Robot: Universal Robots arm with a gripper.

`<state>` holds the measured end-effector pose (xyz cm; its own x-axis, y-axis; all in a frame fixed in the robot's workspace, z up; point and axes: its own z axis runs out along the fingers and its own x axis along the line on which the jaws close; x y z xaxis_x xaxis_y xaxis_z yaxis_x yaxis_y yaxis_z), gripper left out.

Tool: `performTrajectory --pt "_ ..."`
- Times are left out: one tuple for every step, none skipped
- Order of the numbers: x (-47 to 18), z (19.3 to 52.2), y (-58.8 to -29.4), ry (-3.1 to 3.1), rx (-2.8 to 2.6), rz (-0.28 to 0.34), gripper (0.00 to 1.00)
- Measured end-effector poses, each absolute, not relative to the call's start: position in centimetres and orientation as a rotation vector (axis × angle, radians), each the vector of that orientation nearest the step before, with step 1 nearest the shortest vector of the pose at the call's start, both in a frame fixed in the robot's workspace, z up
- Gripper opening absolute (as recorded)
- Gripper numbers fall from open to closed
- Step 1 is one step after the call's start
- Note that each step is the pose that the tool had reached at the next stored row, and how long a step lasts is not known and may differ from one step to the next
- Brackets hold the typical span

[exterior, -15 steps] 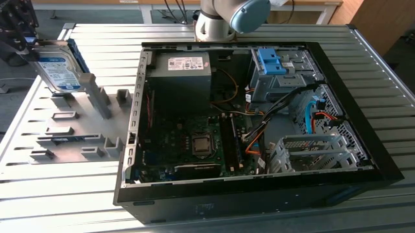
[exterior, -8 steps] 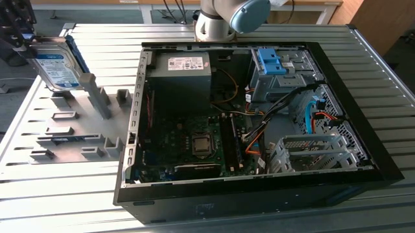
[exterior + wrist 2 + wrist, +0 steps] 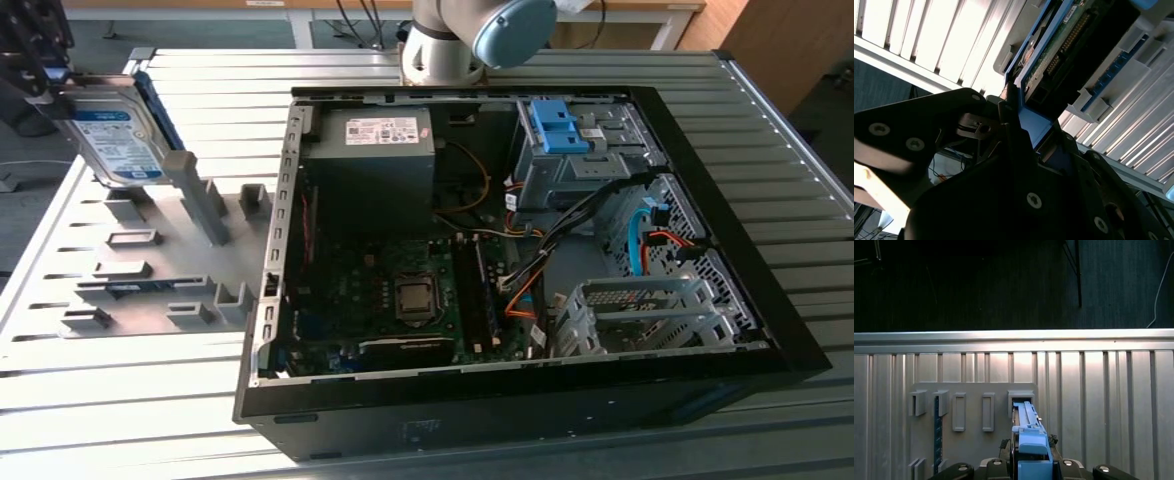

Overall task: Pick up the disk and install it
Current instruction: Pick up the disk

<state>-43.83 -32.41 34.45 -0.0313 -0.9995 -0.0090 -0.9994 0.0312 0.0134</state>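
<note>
The disk (image 3: 120,145), a silver hard drive with a white label and a blue lower band, stands on edge over the grey holder plate (image 3: 147,290) at the exterior view's left. My gripper (image 3: 54,80) comes in from the upper left corner and is shut on the disk's upper end. In the first wrist view the blue rail of the disk (image 3: 1026,427) runs from my gripper (image 3: 1031,462) to a slot of the holder plate (image 3: 974,390). The second wrist view has the disk's circuit-board side (image 3: 1064,45) with the blue rail clamped in my gripper (image 3: 1024,127).
An open computer case (image 3: 467,410) lies on the slatted metal table (image 3: 120,400). Inside are a dark grey box (image 3: 380,165), a bay with a blue latch (image 3: 561,130) and a grey metal cage (image 3: 647,310). The arm's base (image 3: 461,35) stands behind the case.
</note>
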Motion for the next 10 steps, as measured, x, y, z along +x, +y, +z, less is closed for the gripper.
performTrajectory --pt "-43.84 34.50 -32.41 -2.254 2.185 -0.025 0.36" --pt "-43.84 34.57 -32.41 -2.254 2.184 -0.025 0.36" --pt "-43.84 34.65 -32.41 -2.254 2.184 -0.025 0.36" --pt "-43.84 34.72 -32.41 -2.254 2.185 -0.025 0.36" --pt "-43.84 34.78 -32.41 -2.254 2.185 -0.025 0.36" --pt "-43.84 34.82 -32.41 -2.254 2.185 -0.025 0.36" --pt "-43.84 34.85 -32.41 -2.254 2.185 -0.025 0.36" --pt "-43.83 34.89 -32.41 -2.254 2.185 -0.025 0.36" --pt "-43.83 34.91 -32.41 -2.254 2.185 -0.025 0.36" --pt "-43.83 34.92 -32.41 -2.254 2.185 -0.025 0.36"
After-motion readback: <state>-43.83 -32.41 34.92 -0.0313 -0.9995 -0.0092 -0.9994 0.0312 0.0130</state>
